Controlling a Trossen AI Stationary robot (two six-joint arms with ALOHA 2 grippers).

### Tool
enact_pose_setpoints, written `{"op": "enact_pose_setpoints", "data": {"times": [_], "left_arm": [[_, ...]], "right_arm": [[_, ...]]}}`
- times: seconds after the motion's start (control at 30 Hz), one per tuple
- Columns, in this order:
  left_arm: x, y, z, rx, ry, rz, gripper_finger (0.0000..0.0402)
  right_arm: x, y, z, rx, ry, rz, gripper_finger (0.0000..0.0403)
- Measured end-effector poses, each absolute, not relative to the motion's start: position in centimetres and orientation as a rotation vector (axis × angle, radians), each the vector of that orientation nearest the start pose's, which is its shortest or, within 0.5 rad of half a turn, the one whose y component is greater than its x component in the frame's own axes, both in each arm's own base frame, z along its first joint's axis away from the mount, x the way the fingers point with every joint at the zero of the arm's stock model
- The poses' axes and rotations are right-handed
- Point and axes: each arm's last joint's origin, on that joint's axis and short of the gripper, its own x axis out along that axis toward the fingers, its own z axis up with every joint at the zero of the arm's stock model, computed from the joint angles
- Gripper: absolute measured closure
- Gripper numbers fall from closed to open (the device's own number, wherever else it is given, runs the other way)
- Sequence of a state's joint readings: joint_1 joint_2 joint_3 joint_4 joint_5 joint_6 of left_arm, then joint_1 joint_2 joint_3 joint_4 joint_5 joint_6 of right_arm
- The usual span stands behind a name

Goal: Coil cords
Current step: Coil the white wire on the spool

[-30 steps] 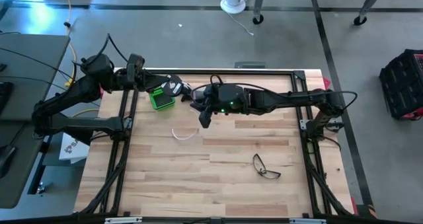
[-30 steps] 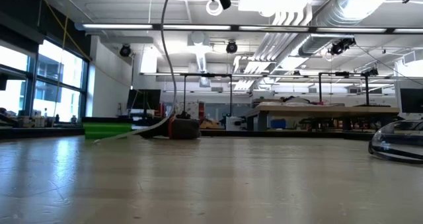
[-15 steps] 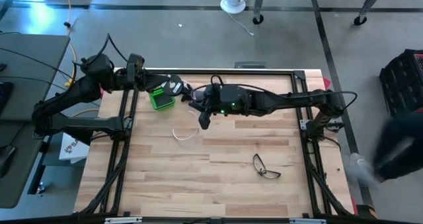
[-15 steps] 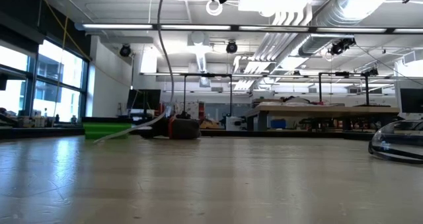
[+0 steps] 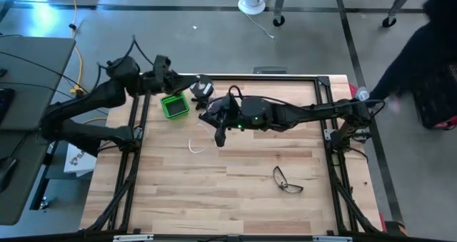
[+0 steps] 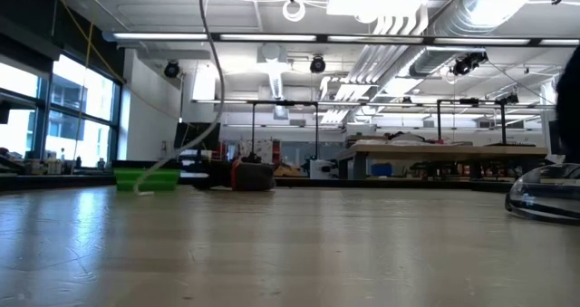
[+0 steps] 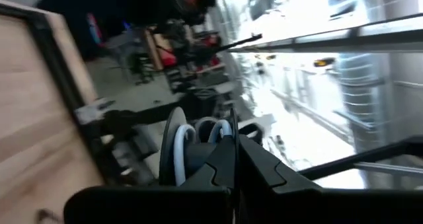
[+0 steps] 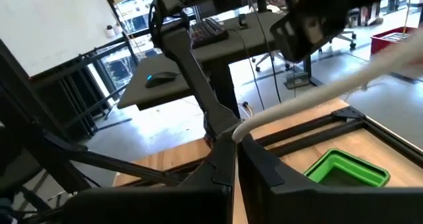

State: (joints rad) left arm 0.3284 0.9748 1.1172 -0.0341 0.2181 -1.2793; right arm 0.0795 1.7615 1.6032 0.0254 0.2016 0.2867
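Left hand: clamped on small round black reel, now raised farther right, past green square tray. Right hand: pinching thin white flexible cord; slack on wooden counter shorter than before. Coiling evidently underway.

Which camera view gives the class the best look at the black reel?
The left wrist view: the black reel fills the picture's middle, clamped in the left gripper, with white cord wound on it. The high view shows the reel only as a small dark disc. The low view shows cord but no reel; the right wrist view shows cord and the reel only blurred.
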Motion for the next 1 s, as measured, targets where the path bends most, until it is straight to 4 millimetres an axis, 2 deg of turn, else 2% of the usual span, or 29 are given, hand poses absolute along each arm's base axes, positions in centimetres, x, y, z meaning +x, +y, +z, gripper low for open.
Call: {"op": "enact_pose_setpoints", "data": {"times": [0.2,0.53,0.77,1.0], "left_arm": [[20.9,5.6,42.4,-1.366,-0.124,-0.059,0.0402],[21.1,5.1,42.4,-1.380,-0.137,-0.050,0.0401],[21.2,4.6,42.7,-1.464,-0.137,-0.106,0.0402],[21.5,2.9,42.7,-1.550,-0.049,-0.199,0.0402]], "right_arm": [[41.7,2.7,37.9,0.238,0.026,-0.127,0.0402],[41.7,2.6,39.1,0.210,-0.086,-0.077,0.0403],[42.6,2.5,38.2,0.219,-0.097,-0.084,0.0403],[43.5,2.6,37.7,0.268,-0.167,-0.068,0.0403]]}}
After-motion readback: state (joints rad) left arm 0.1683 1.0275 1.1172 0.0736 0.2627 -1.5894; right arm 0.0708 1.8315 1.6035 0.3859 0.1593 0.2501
